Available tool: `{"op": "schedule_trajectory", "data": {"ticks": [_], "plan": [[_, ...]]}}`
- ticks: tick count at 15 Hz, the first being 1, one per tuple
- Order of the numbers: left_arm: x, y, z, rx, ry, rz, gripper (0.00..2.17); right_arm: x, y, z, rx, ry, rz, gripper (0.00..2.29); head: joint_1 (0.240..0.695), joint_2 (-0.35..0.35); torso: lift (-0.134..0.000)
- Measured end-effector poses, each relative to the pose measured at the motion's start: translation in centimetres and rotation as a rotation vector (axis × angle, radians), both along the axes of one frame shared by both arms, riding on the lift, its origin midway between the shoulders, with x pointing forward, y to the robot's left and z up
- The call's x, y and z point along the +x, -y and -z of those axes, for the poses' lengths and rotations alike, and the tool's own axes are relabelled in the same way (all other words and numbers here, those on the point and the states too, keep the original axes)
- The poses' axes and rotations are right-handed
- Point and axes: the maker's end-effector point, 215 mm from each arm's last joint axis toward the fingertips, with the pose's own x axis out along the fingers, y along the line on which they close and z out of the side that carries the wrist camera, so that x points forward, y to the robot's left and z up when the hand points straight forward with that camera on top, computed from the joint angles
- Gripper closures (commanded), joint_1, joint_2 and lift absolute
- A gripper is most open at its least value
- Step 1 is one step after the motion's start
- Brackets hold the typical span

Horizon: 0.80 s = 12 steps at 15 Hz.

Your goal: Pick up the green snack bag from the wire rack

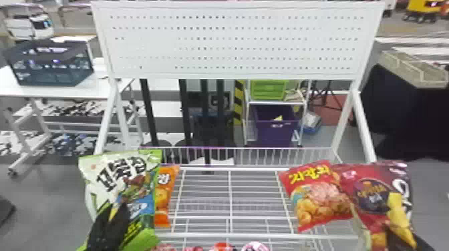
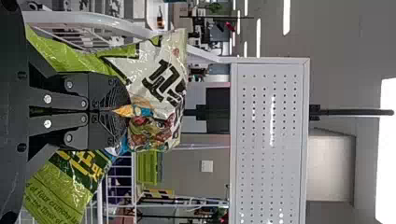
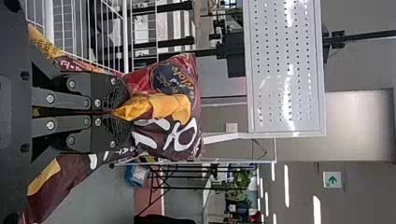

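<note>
So the left gripper (image 1: pixel 116 207) is pinching the one green snack bag (image 1: pixel 133 187) by the left side of the wire rack (image 1: pixel 234 236), long axis running near upright, top leaning slightly left, print facing the head camera. Right gripper's (image 1: pixel 399 238) clamping one maroon bag (image 1: pixel 367 197); one orange bag (image 1: pixel 162 193) and one red bag (image 1: pixel 320 200) are sitting between.

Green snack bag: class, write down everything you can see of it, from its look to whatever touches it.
The green snack bag looks like thin, glossy film, puffed and creased. It is whitish above and green below, with bold black lettering, food artwork and a blue patch. Its top edge is flat and looks sealed. It is held roughly upright at the left side of the rack, partly covering an orange bag. The left gripper pinches its front into a fold. Whether its bottom touches the rack cannot be told.
</note>
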Motion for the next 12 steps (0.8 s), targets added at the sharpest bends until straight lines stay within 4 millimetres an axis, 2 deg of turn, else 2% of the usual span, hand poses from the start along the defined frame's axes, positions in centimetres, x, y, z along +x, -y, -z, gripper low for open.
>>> {"op": "schedule_trajectory", "data": {"ticks": [12], "plan": [[-0.22, 0.58, -0.01, -0.006, 0.001, 0.011, 2.13, -0.05, -0.26, -0.21, 0.001, 0.003, -0.005, 2.24, 0.499, 0.000, 0.000]]}}
